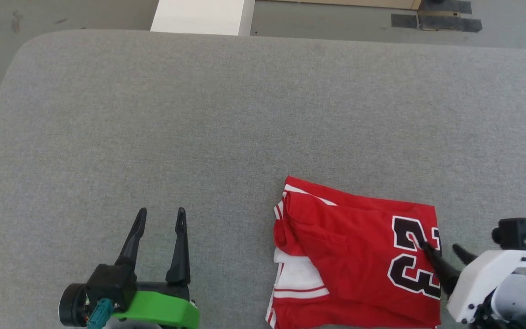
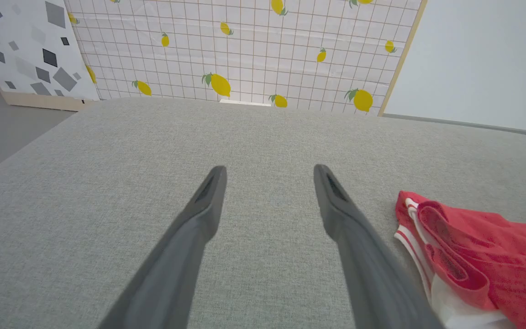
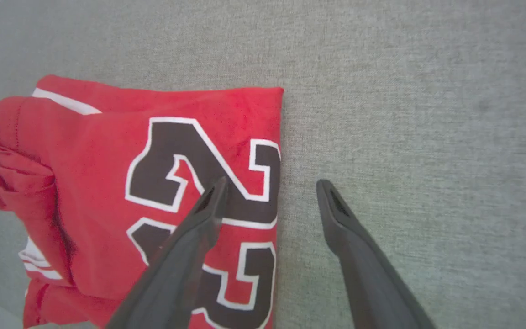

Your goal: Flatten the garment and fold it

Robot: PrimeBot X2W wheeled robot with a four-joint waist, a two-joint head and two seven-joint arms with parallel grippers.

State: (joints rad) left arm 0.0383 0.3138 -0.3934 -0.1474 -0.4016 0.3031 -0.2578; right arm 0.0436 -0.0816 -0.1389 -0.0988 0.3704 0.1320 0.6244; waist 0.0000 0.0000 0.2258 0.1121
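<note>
The red garment point(image 1: 356, 253) lies folded into a rough rectangle on the grey table, right of centre near the front edge. Black numerals edged in white face up at its right end, and a white sleeve with striped trim shows at its lower left. My right gripper point(image 1: 439, 247) hovers open over the garment's right edge point(image 3: 226, 151), one finger point(image 3: 208, 205) above the numerals and the other above bare table. My left gripper point(image 1: 161, 214) stands open over bare table to the left of the garment point(image 2: 473, 256), nothing between its fingers.
The grey fabric table point(image 1: 226, 119) stretches wide to the back and left. Beyond its far edge stand a white block point(image 1: 201, 16) and grey floor with dark tape patches point(image 1: 436, 18). A lemon-print panel point(image 2: 244, 50) rises behind the table.
</note>
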